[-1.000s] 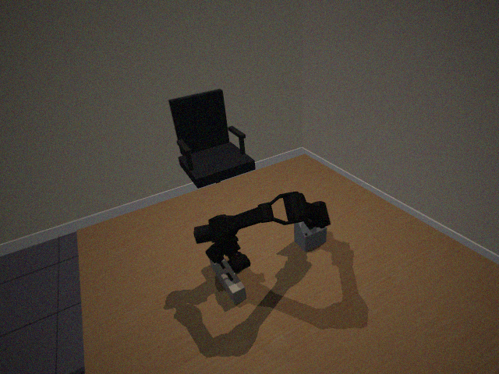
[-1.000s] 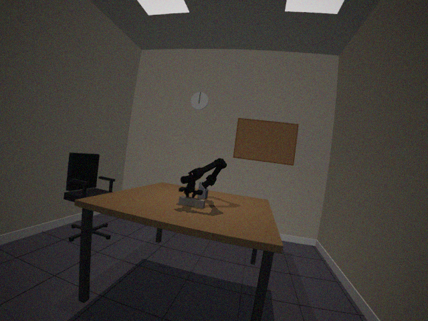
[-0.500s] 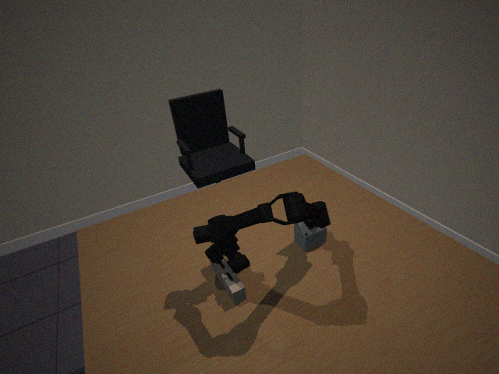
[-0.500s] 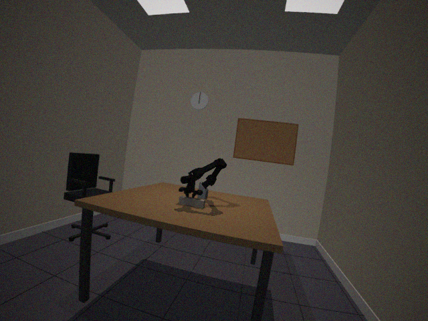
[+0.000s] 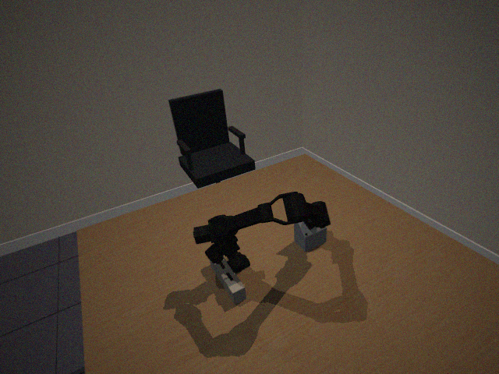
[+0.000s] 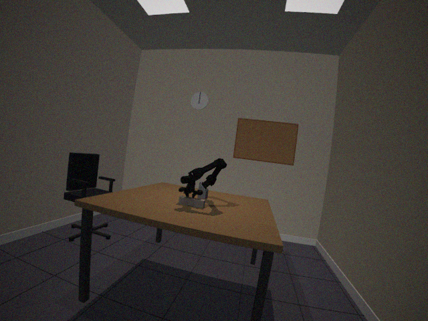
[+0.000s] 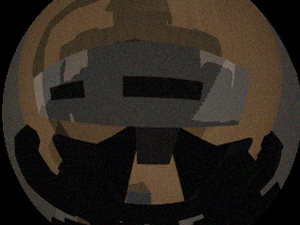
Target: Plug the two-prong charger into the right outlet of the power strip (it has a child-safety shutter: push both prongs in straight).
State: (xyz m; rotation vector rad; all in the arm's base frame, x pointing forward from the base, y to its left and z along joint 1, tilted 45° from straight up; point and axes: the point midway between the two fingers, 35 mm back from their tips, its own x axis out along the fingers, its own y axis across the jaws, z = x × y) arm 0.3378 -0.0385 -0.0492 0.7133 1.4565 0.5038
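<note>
The jaws [image 5: 225, 263] [image 6: 192, 195] pinch the charger [image 7: 155, 146] by its sides, presumably leaving its prongs free for a straight push. It appears beside the power strip [image 5: 238, 293] [image 6: 191, 202] [image 7: 164, 112], which lies on the worktop [image 5: 402, 301] [image 6: 241, 224] [image 7: 264, 94]; seating of the prongs is indeterminable.

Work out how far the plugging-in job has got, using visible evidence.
Done: the charger is gripped by the end effector.
In hand: positioning it at the power strip; contact is unclear.
Left: apparently insertion, since both dark slots show uncovered.
</note>
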